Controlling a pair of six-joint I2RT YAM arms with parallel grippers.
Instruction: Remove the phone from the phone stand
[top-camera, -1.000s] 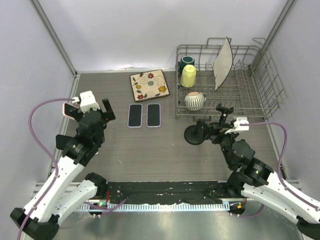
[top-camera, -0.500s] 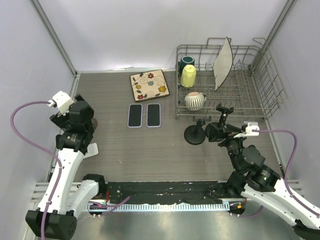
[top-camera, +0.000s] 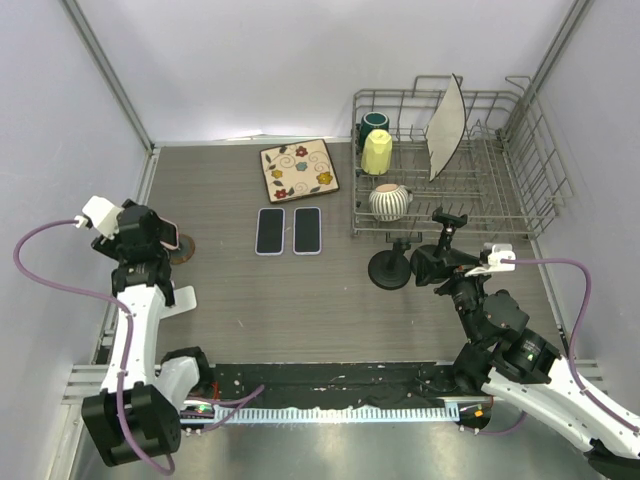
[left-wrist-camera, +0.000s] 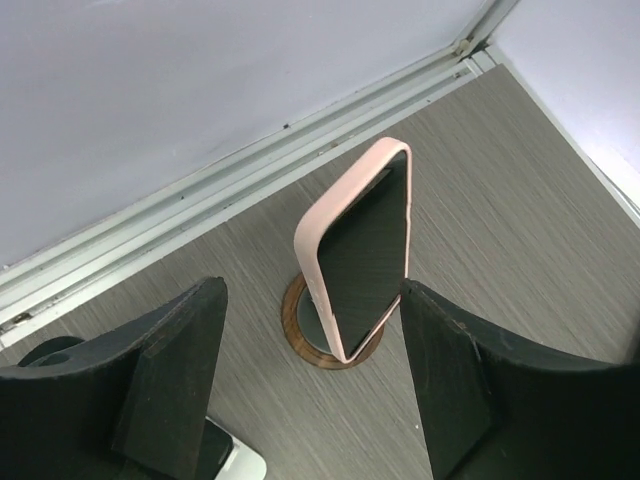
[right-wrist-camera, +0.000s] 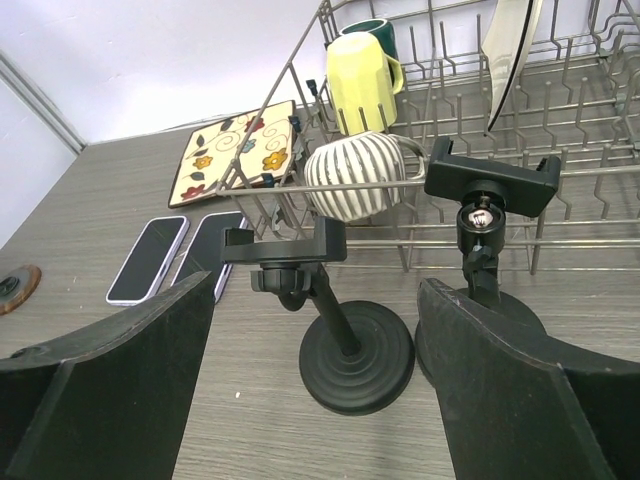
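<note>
left gripper is straddling the pink-cased phone with its jaws spread. one finger is standing apart from the pink back and the other is sitting just beside the lower edge, so nothing is being grasped yet. the phone is leaning nearly upright on a small round wooden stand at the far-left edge of the tabletop, close to the wall rail. that is probably why the left arm is reaching out sideways, putting a pad on each side of the phone for a clean pinch and lift. right gripper is hanging released and empty near the dish rack. it is facing two black clamp stands that are carrying no phone, apparently taking no part in this grasp.
</note>
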